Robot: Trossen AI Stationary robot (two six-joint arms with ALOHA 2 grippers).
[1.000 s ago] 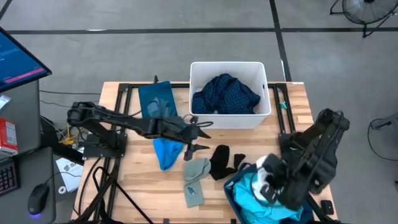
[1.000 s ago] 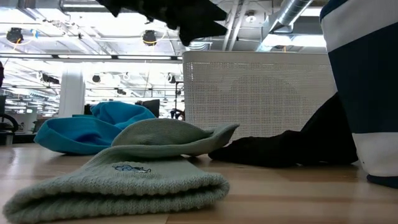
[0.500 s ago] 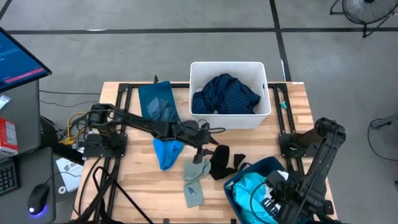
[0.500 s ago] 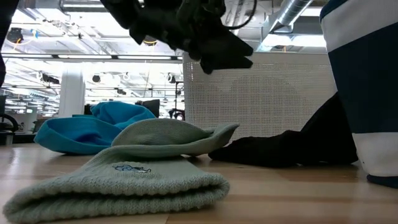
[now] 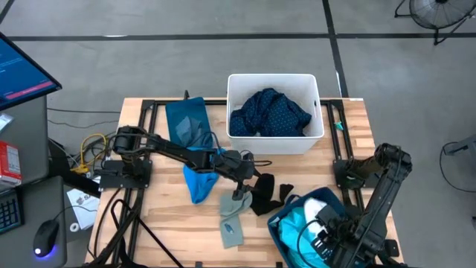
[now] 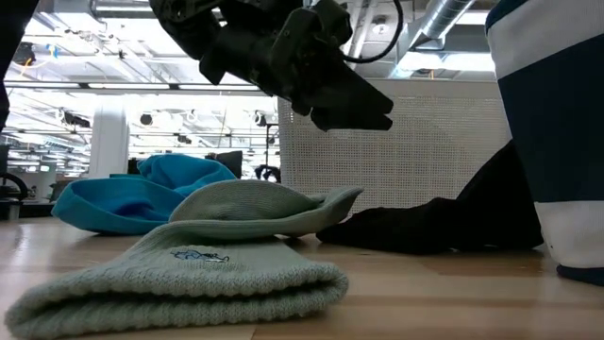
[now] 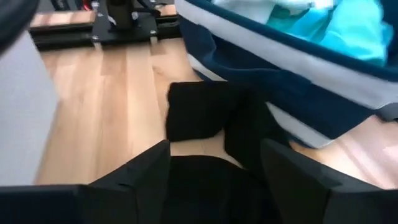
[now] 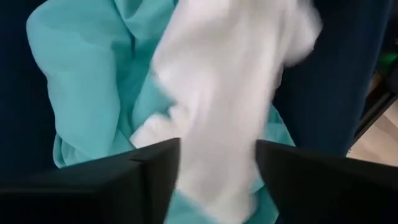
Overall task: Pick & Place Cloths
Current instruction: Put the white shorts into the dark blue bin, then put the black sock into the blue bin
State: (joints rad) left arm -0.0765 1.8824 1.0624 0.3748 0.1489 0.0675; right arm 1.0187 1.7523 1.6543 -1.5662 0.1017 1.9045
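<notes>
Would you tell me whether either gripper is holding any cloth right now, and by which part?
Nothing is held. The left gripper hangs open above the black pieces; the right gripper is open over the white cloth.

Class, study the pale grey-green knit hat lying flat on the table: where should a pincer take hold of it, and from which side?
Grip the raised upper fold of the grey-green hat, coming down from above: it lies flat, and that fold lifts clear of the table, giving a likely pinchable ridge.
</notes>
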